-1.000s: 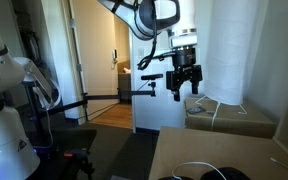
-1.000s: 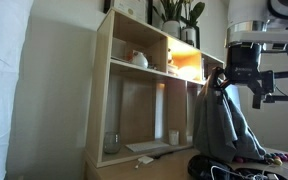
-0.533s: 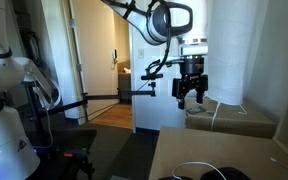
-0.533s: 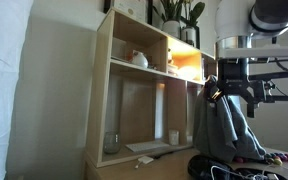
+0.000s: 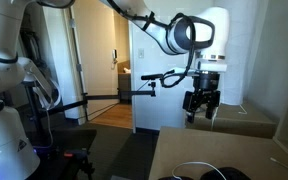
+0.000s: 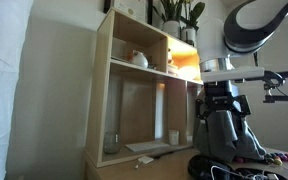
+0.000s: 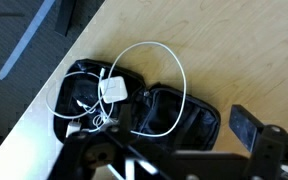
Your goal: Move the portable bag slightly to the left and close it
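The portable bag (image 7: pixel 179 118) is black and lies unzipped and spread flat in two halves on the wooden table (image 7: pixel 234 50). Loose white cords and a white charger (image 7: pixel 115 89) lie across its left half. In an exterior view only its top edge and a cord show at the bottom (image 5: pixel 210 175); it also shows low in an exterior view (image 6: pixel 216 166). My gripper (image 7: pixel 169 150) hangs well above the bag, open and empty. It shows in both exterior views (image 5: pixel 202 104) (image 6: pixel 216 101).
A tan box (image 5: pixel 240 120) stands behind the gripper, beyond the table. The table's edge (image 7: pixel 44 95) runs close to the bag's left side. A wooden shelf unit (image 6: pixel 134 90) and a hanging grey cloth (image 6: pixel 229 132) stand nearby. A white robot (image 5: pixel 4 110) is off to the side.
The arm has swung sideways and come down: the gripper sits lower and further right in one exterior view, lower and further left in the other. The bag has not moved.
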{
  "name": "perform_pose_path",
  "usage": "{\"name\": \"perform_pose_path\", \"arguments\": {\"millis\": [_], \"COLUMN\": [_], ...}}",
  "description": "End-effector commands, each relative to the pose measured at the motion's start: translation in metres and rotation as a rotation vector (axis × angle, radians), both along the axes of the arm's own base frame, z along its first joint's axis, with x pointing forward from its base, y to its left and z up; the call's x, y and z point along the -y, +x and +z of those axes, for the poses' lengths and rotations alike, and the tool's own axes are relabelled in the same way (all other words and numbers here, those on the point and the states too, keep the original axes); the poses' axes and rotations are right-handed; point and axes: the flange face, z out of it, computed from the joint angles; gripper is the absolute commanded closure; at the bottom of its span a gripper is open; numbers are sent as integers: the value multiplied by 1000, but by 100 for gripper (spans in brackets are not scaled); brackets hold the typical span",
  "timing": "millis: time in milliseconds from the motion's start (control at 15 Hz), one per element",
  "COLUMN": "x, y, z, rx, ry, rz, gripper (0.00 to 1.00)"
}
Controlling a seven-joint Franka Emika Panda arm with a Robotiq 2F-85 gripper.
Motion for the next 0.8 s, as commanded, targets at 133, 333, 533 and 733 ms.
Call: {"name": "perform_pose_path", "arguments": {"millis": [133, 333, 533, 733], "x": [19, 33, 49, 62], "y": [36, 49, 62, 71], "z": [-18, -29, -41, -51], "rx": [-91, -113, -105, -71], "ry": [36, 51, 69, 86], "rz": [-73, -120, -188, -256], "gripper": [0, 0, 0, 0]}}
